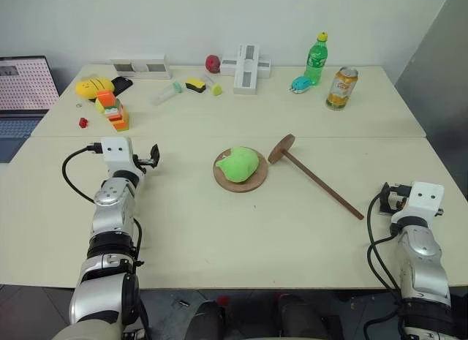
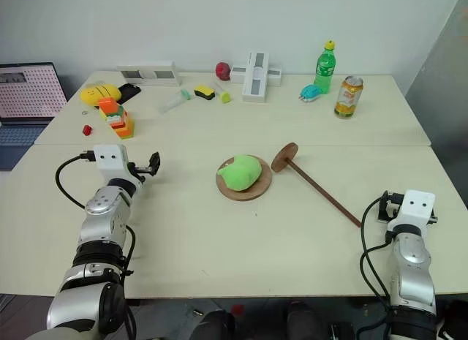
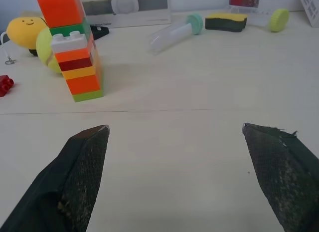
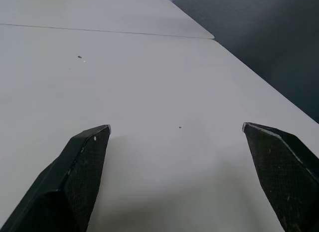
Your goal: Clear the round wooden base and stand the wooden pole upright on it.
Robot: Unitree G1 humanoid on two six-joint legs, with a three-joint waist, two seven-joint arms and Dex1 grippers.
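1. The round wooden base (image 1: 241,180) lies flat at the middle of the surface (image 1: 219,238), with a green plush toy (image 1: 239,164) resting on it. In my judgement the toy must come off before the pole can be stood there.
2. The wooden pole (image 1: 322,183) lies on its side just right of the base, its disc end tilted up near the base rim, the rod running toward the right arm.
3. The left claw (image 3: 174,177) and right claw (image 4: 174,177) are both spread wide and hold nothing; each hovers well apart from base and pole, suggesting no grasp has begun.
4. The left wrist view shows a stacked block tower (image 3: 75,47) and yellow plush toy (image 3: 22,32) at close range; the head views place these at the far left, beside a laptop (image 1: 25,91).
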